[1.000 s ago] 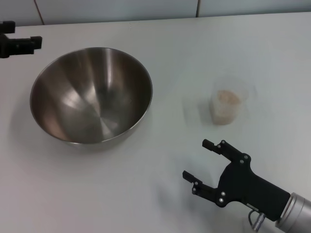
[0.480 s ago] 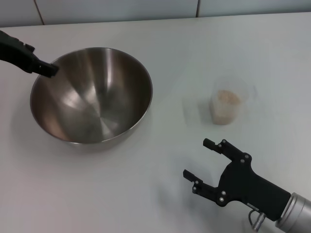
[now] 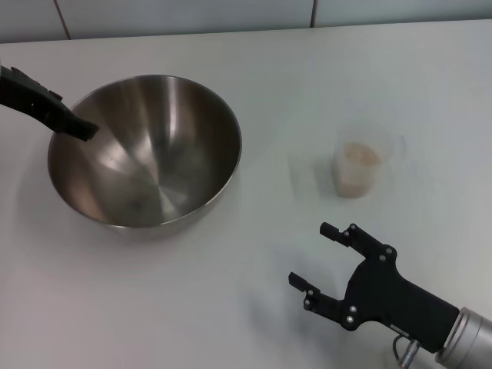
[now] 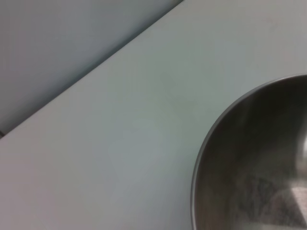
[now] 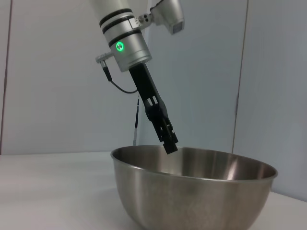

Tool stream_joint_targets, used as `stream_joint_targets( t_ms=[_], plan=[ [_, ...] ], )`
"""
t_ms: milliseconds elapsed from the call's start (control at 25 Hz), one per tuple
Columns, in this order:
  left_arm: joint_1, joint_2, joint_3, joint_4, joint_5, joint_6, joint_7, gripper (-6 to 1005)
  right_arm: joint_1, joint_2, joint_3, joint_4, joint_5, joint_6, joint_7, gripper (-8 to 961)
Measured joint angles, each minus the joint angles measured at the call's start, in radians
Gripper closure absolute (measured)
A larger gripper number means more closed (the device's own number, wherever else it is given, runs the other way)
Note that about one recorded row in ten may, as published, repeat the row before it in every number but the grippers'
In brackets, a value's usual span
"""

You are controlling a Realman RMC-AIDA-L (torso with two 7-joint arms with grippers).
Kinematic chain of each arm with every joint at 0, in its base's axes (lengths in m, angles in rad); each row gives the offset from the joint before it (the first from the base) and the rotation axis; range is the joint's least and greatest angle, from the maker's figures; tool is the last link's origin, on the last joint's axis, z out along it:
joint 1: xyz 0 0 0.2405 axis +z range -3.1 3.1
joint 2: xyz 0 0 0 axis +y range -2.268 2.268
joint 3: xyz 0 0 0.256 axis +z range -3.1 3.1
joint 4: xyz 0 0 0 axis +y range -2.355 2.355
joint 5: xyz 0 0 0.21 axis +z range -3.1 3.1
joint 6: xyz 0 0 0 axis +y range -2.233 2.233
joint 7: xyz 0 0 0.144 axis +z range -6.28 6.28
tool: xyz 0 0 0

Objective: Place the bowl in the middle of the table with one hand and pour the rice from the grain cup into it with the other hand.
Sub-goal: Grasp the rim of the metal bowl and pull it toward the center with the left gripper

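The steel bowl [image 3: 146,150] stands on the white table [image 3: 231,307], left of the middle. My left gripper [image 3: 83,131] reaches in from the far left, its tip at the bowl's left rim. The right wrist view shows it [image 5: 170,146] slanting down to the bowl's [image 5: 192,191] rim. The left wrist view shows part of the bowl, bare table and the wall. The clear grain cup [image 3: 359,165] holds rice [image 3: 360,156] and stands upright at the right. My right gripper [image 3: 311,254] is open and empty, low over the table in front of the cup, apart from it.
A tiled wall [image 3: 231,15] runs along the table's far edge. Bare tabletop lies between the bowl and the cup.
My left gripper has moved right and down from the far left edge to the bowl's left rim. The right gripper, bowl and cup have stayed put.
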Motion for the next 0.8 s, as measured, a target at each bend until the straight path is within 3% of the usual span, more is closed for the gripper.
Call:
stream_joint_targets(
  t_ms=[800],
  plan=[
    [-0.054, 0.004, 0.020, -0.158, 0.042, -0.089, 0.026, 275, -0.001, 0.000, 0.000, 0.000, 0.000, 0.001, 0.000, 154]
  ],
)
